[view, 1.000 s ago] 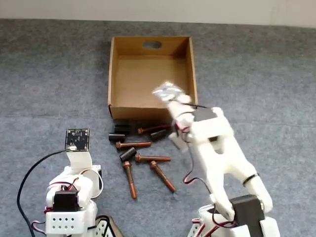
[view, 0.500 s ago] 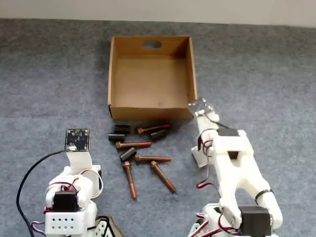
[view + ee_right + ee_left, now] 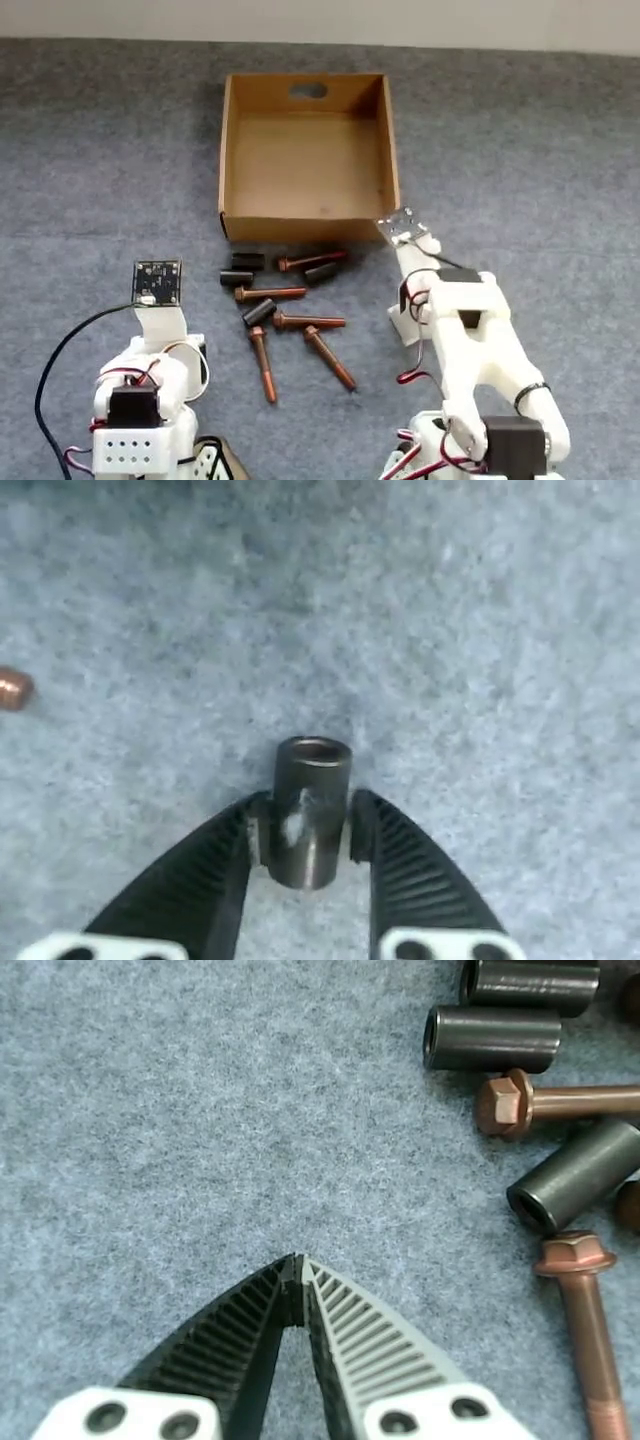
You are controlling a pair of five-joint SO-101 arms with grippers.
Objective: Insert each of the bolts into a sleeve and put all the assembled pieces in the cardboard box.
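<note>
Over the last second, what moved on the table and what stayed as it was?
The right gripper swung from over the cardboard box at its near edge out to the carpet just off the box's near right corner, drawing back toward its base. It is now closing on a black sleeve. The left gripper, shut, the loose bolts and the loose sleeves stayed put.

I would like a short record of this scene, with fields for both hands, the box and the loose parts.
right hand: closing on a black sleeve, over the carpet
left hand: shut, empty, over the carpet
cardboard box: empty
bolts: five, loose on the carpet before the box, none inserted
loose sleeves: several, lying among the bolts
</note>
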